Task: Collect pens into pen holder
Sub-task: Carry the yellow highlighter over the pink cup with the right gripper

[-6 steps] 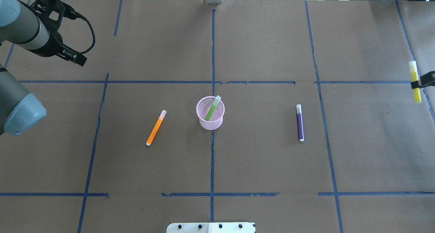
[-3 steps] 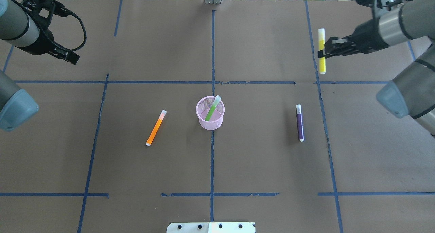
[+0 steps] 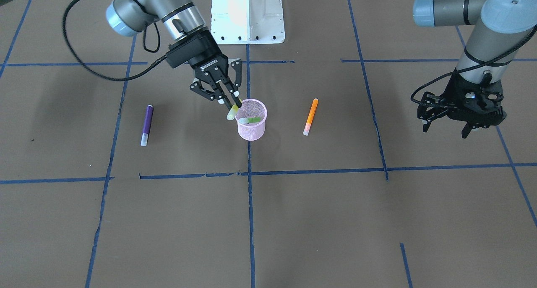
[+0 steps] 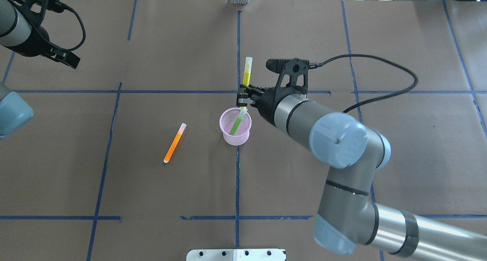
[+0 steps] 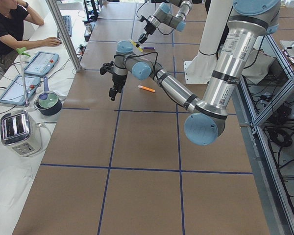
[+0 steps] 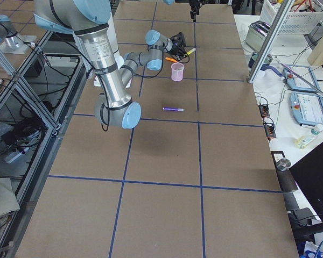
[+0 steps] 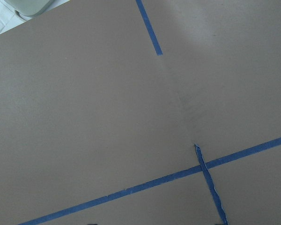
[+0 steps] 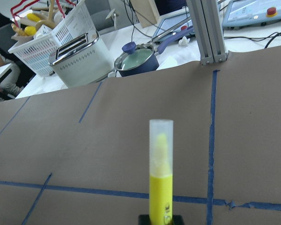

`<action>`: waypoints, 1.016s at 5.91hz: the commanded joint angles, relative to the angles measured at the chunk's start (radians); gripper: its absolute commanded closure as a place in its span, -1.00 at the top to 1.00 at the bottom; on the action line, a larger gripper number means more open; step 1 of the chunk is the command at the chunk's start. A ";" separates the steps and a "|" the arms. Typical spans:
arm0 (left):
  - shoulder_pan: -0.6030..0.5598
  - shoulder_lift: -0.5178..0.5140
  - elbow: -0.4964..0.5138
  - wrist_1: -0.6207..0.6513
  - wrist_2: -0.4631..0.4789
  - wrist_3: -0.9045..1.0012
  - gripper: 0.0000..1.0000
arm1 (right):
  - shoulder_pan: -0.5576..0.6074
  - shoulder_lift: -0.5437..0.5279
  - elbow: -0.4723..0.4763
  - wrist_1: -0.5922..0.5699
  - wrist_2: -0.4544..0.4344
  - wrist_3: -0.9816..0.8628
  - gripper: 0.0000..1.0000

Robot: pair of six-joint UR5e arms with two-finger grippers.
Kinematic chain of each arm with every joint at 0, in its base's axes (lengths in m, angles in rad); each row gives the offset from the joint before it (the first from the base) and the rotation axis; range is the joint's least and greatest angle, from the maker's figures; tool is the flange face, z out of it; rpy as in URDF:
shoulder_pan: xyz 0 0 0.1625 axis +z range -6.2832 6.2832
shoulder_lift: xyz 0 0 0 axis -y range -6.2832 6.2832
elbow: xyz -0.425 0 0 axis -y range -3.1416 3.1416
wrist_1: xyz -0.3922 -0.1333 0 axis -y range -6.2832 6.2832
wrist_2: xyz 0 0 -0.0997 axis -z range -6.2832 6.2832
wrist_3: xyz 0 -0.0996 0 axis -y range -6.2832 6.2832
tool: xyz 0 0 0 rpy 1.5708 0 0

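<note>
The pink mesh pen holder (image 4: 236, 136) (image 3: 251, 130) stands at the table's middle with a green pen (image 4: 237, 123) leaning inside. My right gripper (image 4: 243, 98) (image 3: 234, 104) is shut on a yellow pen (image 4: 247, 72) (image 8: 160, 178), tilted, pale cap end up, just over the holder's rim. An orange pen (image 4: 175, 143) (image 3: 310, 115) lies on the table, on the holder's left in the overhead view. A purple pen (image 3: 147, 124) lies on its other side, hidden by my right arm overhead. My left gripper (image 3: 444, 127) hangs open and empty, far off.
The robot's base plate (image 4: 236, 255) sits at the near table edge. A toaster (image 8: 82, 58), a blue pot (image 8: 133, 61) and a metal post (image 8: 208, 28) stand beyond the far edge. An operator (image 5: 10, 24) sits at the table's end.
My right arm has swung in from the right edge to the pen holder, carrying the yellow pen. My left arm has drawn back a little toward the far left corner.
</note>
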 commanded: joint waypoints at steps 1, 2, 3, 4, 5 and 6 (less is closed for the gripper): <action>-0.001 0.001 -0.004 0.001 -0.002 -0.001 0.77 | -0.090 0.021 -0.037 -0.004 -0.243 0.034 -1.00; 0.001 0.001 -0.007 0.002 -0.002 -0.001 0.79 | -0.109 0.033 -0.087 0.001 -0.297 0.037 -1.00; 0.001 0.001 -0.009 0.004 -0.002 -0.001 0.80 | -0.127 0.047 -0.159 0.086 -0.311 0.034 -1.00; 0.001 0.001 -0.009 0.005 0.000 -0.001 0.80 | -0.127 0.047 -0.178 0.111 -0.311 0.023 -0.97; 0.001 0.001 -0.011 0.007 0.000 -0.003 0.80 | -0.129 0.046 -0.183 0.110 -0.311 0.009 -0.70; 0.004 0.000 -0.001 0.007 0.000 -0.004 0.81 | -0.129 0.047 -0.180 0.113 -0.308 0.008 -0.03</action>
